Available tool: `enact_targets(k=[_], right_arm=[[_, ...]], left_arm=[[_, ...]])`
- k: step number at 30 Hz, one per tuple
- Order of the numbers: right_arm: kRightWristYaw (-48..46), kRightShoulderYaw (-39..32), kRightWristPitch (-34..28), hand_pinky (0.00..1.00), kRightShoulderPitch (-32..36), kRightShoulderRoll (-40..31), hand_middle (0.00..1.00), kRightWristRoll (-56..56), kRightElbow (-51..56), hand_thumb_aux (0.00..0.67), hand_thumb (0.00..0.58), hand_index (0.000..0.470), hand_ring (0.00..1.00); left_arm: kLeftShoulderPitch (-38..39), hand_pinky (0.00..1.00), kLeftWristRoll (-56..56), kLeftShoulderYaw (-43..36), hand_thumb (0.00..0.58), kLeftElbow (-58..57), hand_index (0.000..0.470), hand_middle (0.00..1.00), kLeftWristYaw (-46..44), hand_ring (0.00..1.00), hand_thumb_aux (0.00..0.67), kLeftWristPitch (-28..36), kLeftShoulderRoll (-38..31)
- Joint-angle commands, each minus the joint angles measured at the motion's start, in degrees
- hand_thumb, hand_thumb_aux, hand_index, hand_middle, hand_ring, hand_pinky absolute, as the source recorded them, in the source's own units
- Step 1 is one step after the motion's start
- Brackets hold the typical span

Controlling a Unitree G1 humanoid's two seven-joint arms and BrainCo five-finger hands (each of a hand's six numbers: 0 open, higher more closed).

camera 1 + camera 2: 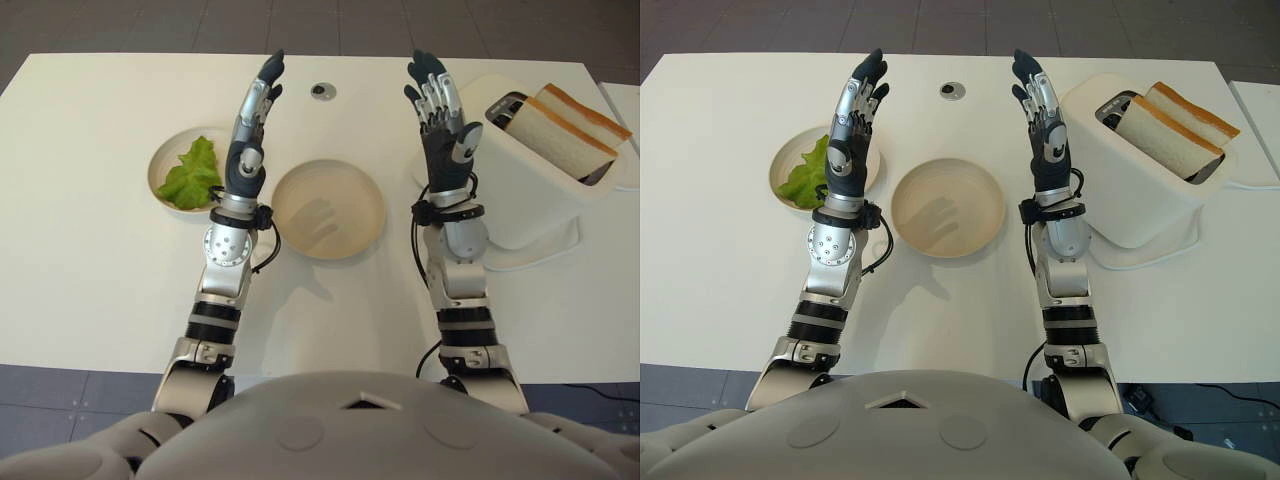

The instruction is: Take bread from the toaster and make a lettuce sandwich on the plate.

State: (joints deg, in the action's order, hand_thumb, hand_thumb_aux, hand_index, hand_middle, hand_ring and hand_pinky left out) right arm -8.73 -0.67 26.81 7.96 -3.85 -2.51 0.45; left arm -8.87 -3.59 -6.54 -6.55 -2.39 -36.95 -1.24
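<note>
Bread slices (1175, 127) inside white toaster (1140, 205)

On the table (100, 280) the plate (350, 228) sits at the centre, a dish (165, 150) to its left holding the lettuce (190, 178). The toaster (520, 200) stands right of the plate, two bread slices (565, 130) in its slots. A round port (323, 91) lies behind the plate. The left hand (248, 140) is between dish and plate, the right hand (440, 120) between plate and toaster

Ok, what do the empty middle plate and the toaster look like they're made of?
Plate: probably matte beige ceramic or moulded fibre; dull surface, soft shadow, no glare. Toaster: likely white plastic, smooth satin shell with rounded corners, though painted metal is possible.
</note>
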Motion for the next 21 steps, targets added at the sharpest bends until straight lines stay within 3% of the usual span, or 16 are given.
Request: enact_targets(k=[1,10,16,21], right_arm=[[-0.3,-0.3,0.9,0.00,-0.1,-0.3,0.00,0.6,0.8,0.000,0.000,0.000,0.00],[0.2,0.5,3.1,0.00,-0.4,-1.9,0.00,3.3,-2.1,0.000,0.000,0.000,0.00],[1.6,13.8,-2.0,0.00,1.5,-15.9,0.00,12.9,-13.3,0.000,0.000,0.000,0.00],[3.5,24.5,-8.1,0.00,1.3,-31.8,0.00,25.8,-9.0,0.000,0.000,0.000,0.00]], left_arm=[[-0.5,0.00,-0.2,0.3,0.000,-0.4,0.000,0.00,0.4,0.00,0.000,1.0,0.7],[-0.5,0.00,0.3,-0.2,0.000,-0.6,0.000,0.00,-1.1,0.00,0.000,0.5,0.2],[-0.2,0.00,0.5,0.1,0.000,-0.5,0.000,0.00,-1.7,0.00,0.000,0.5,0.1],[0.0,0.00,0.0,0.1,0.000,-0.9,0.000,0.00,-1.6,0.00,0.000,0.2,0.4]])
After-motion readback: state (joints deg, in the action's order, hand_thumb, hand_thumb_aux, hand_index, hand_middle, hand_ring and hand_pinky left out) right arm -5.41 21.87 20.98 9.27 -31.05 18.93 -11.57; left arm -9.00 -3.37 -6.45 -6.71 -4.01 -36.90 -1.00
